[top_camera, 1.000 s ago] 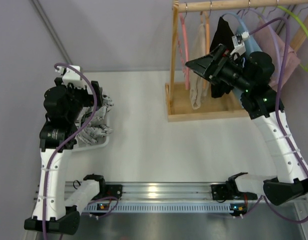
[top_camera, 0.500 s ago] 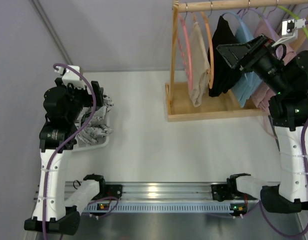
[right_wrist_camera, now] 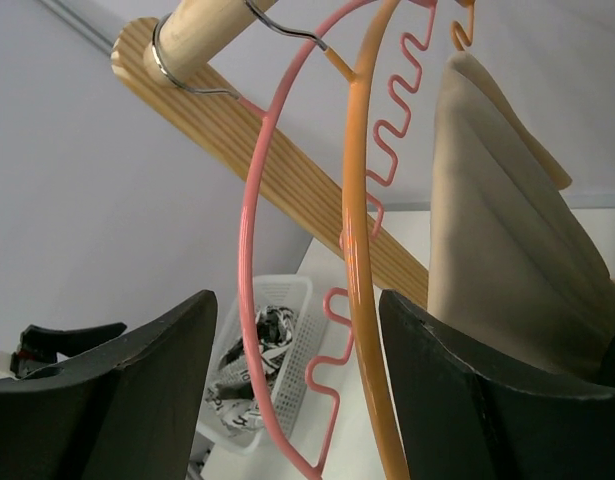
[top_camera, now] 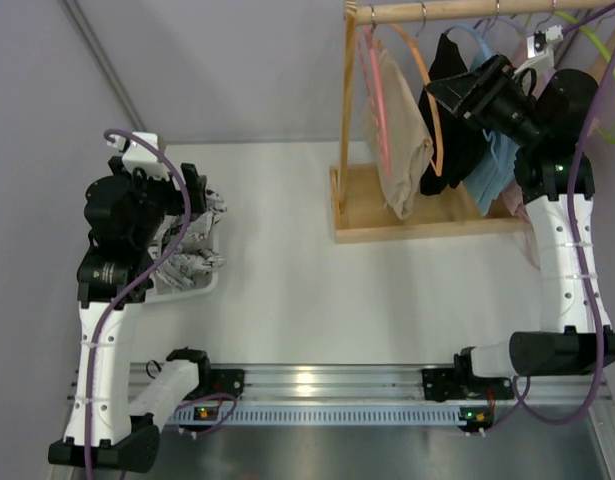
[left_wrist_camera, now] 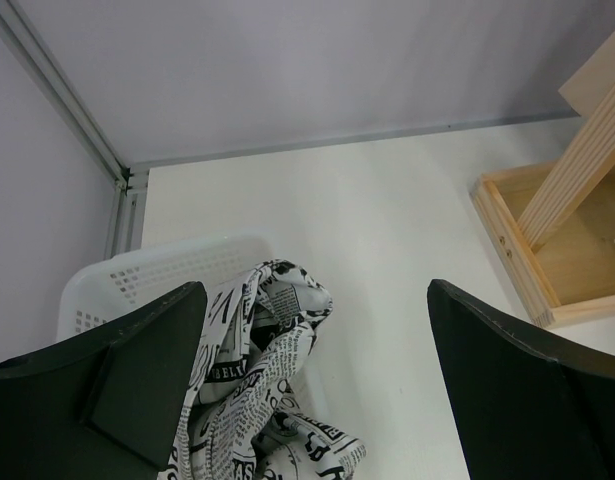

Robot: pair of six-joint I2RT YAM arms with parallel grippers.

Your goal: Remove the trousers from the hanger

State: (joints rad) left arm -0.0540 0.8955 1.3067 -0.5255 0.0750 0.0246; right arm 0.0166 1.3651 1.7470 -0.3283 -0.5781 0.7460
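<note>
Beige trousers [top_camera: 402, 140] hang folded over an orange hanger [top_camera: 435, 110] on the wooden rail [top_camera: 457, 10]. My right gripper [top_camera: 445, 93] is raised to the hangers, just right of the trousers. In the right wrist view its jaws stand open [right_wrist_camera: 297, 330]. The orange hanger's wire [right_wrist_camera: 357, 220] and a bare pink hanger [right_wrist_camera: 249, 260] run between them, the orange wire close to the right finger. The trousers [right_wrist_camera: 507, 220] hang just beyond that finger. My left gripper [left_wrist_camera: 315, 300] is open and empty above the basket [left_wrist_camera: 137, 275], seen at the left in the top view [top_camera: 192, 215].
A newspaper-print cloth [left_wrist_camera: 277, 320] lies in the white basket [top_camera: 192, 288]. Black [top_camera: 452, 150] and blue [top_camera: 497, 165] garments hang right of the trousers. The rack's wooden base [top_camera: 367, 225] and upright post [top_camera: 347, 100] stand on the white table.
The right arm swung right and upward, then brought its gripper back to the orange hanger with its jaws narrowing. The trousers have swung and hang more tilted. The left arm stayed put.
</note>
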